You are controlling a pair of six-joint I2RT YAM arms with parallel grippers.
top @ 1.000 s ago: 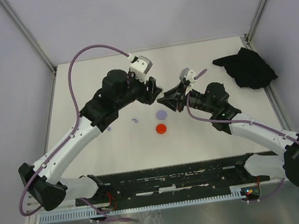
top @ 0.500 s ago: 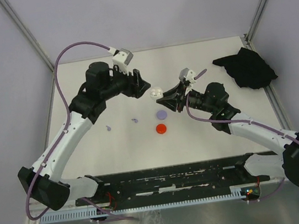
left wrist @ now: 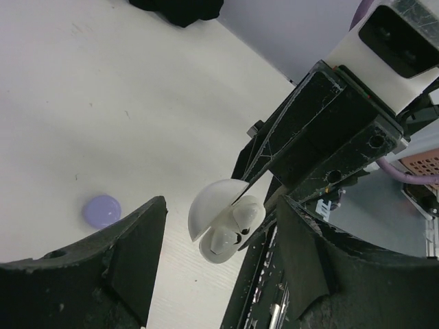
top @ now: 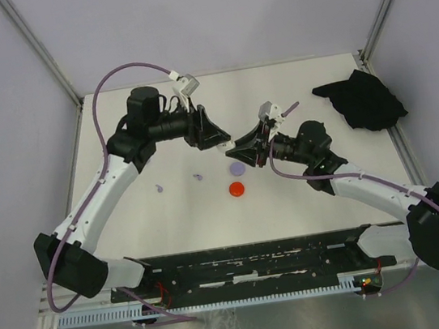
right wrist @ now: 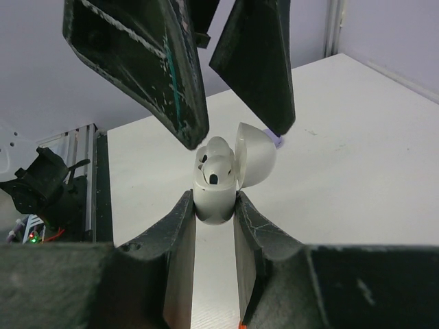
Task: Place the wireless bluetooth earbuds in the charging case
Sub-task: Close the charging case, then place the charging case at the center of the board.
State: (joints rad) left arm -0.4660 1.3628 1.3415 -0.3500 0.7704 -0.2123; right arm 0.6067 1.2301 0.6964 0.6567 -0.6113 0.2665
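Two discs [top: 238,188]; two tiny hooks [top: 160,187]; one case [left wrist: 223,223]; one cloth [top: 362,99].

left arm [top: 98,202]: white link shells are joined by black joint housings
right arm [top: 370,190]: the same white and black are shown
cables [top: 120,69]: purple, looped along each arm
fingers [left wrist: 127,257]: black wedges, scratched, with screw holes
bases [top: 71,271]: black blocks are seen

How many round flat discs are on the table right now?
2. A lilac disc lies mid-table, beside the right gripper holding the charging case; a red disc lies just nearer the arm bases. Others may be hidden under the arms.
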